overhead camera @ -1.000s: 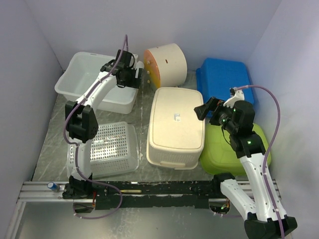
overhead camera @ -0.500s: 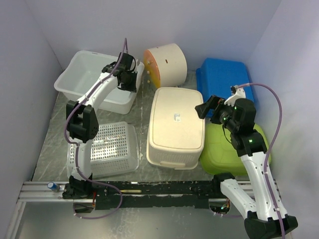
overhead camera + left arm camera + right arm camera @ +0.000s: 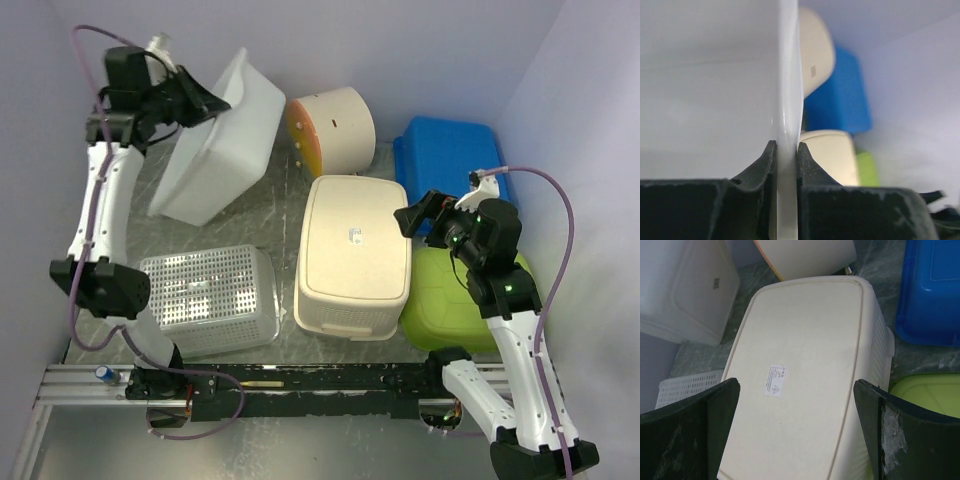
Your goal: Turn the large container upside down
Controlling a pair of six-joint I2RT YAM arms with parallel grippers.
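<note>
White plastic is seen at about ten o'clock in the top view, where the large container (image 3: 215, 140) is held steeply tilted. Its flat base is turned down and toward three o'clock, and its open side is turned toward nine o'clock. The left hand (image 3: 205, 100) is clenched on the upper rim. In the left wrist view the thin white wall is seen pinched between the two dark fingers (image 3: 764, 162). The lower edge seems to rest on the grey marbled worktop (image 3: 270, 205), though that contact is not clearly shown.

The right hand (image 3: 415, 214) is spread wide and nothing is grasped in it. It is held above the three o'clock edge of a cream basket (image 3: 355, 255), which lies base-up at the centre with a small label (image 3: 354, 236) on it.

A round tub (image 3: 335, 128) with an orange face is lying on its side at twelve o'clock, just beside the tilted container. A blue bin (image 3: 450, 160) is placed at two o'clock and a green bin (image 3: 455, 300) at four o'clock, touching the cream basket. A perforated white basket (image 3: 205, 298) is set at eight o'clock.
</note>
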